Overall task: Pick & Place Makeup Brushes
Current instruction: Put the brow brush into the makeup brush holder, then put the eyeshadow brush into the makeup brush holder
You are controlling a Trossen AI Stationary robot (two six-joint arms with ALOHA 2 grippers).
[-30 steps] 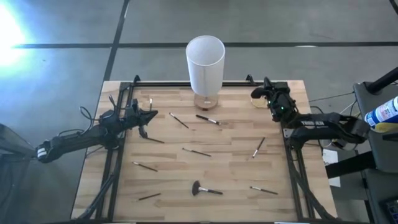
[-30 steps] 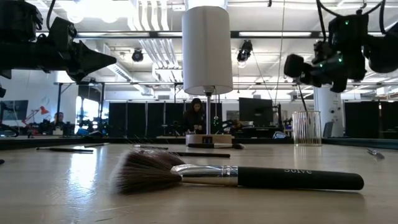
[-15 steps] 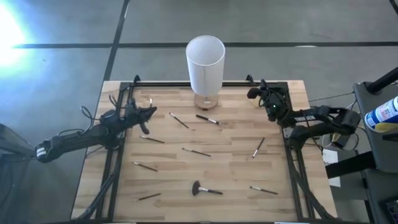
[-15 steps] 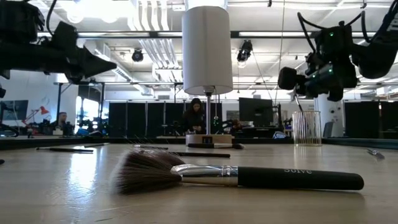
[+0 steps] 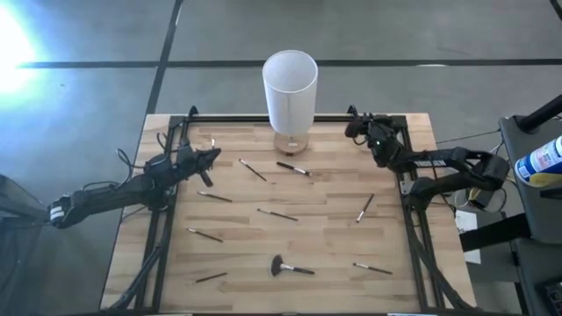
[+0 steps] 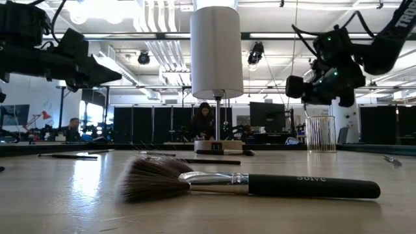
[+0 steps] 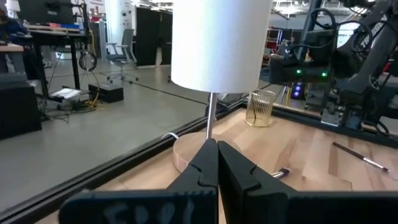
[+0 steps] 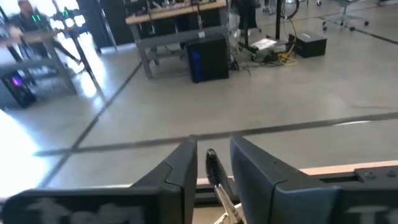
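Several makeup brushes lie flat on the wooden table [image 5: 325, 237], among them a fluffy-headed one [image 5: 288, 267] [image 6: 247, 184] near the front edge and thin ones [image 5: 293, 168] [image 5: 365, 208]. My right gripper [image 5: 351, 130] [image 6: 294, 88] hovers at the far right corner, above a gold wire cup [image 6: 320, 133] [image 7: 261, 107]. It is open, and a brush [image 8: 214, 171] shows in the gap between its fingers. My left gripper [image 5: 216, 156] [image 7: 217, 152] is shut and empty, pointing level over the table's left side. My right gripper has the dark end of a brush [image 8: 211, 158] standing in the gap between its two open fingers. I cannot tell whether either finger touches it. The brush's lower part lies outside the wrist view.
A lamp with a tall white shade [image 5: 290, 88] on a round wooden base [image 5: 291, 143] stands at the far middle. A black frame [image 5: 408, 219] runs along the table's left, right and far edges. People sit at desks in the room behind.
My right gripper has moved toward the table's far edge and a little to the left, sinking slightly, and now hovers over the wire cup. My left gripper has stayed in place and turned its tip a little. The brushes on the table have not moved.
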